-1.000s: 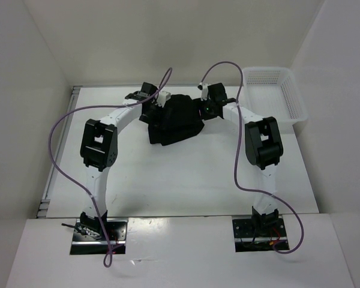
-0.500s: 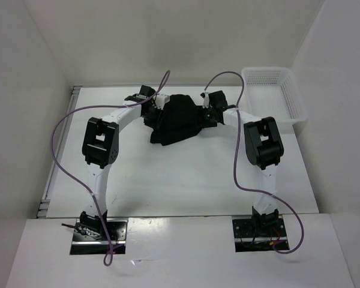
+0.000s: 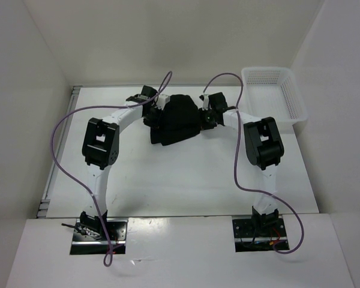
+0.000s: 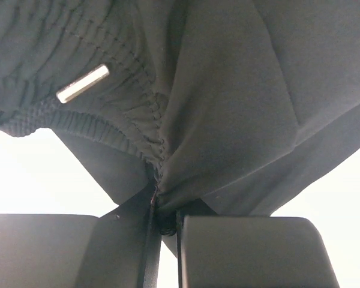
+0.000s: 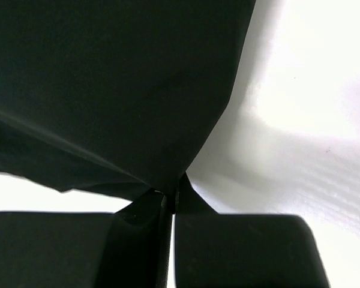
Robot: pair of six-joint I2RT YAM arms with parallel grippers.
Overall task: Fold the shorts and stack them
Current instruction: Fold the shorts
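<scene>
Black shorts [image 3: 177, 120] bunched and gripped from both sides, left of the white mesh basket [image 3: 275, 96].

The white table [image 3: 168, 180] carries the shorts in a crumpled mass, clear of the basket; whether any part is raised off the surface is not evident from overhead. The right gripper [image 5: 170, 203], on the side nearer the basket, has its jaws clenched on plain fabric. The left gripper [image 4: 165, 217], on the far side, is clamped on the gathered waistband, near a metal drawstring tip [image 4: 83, 83].

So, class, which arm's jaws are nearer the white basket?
Right. The right arm pinches the shorts on the side facing the basket; the left arm holds the opposite side, farther away.
</scene>
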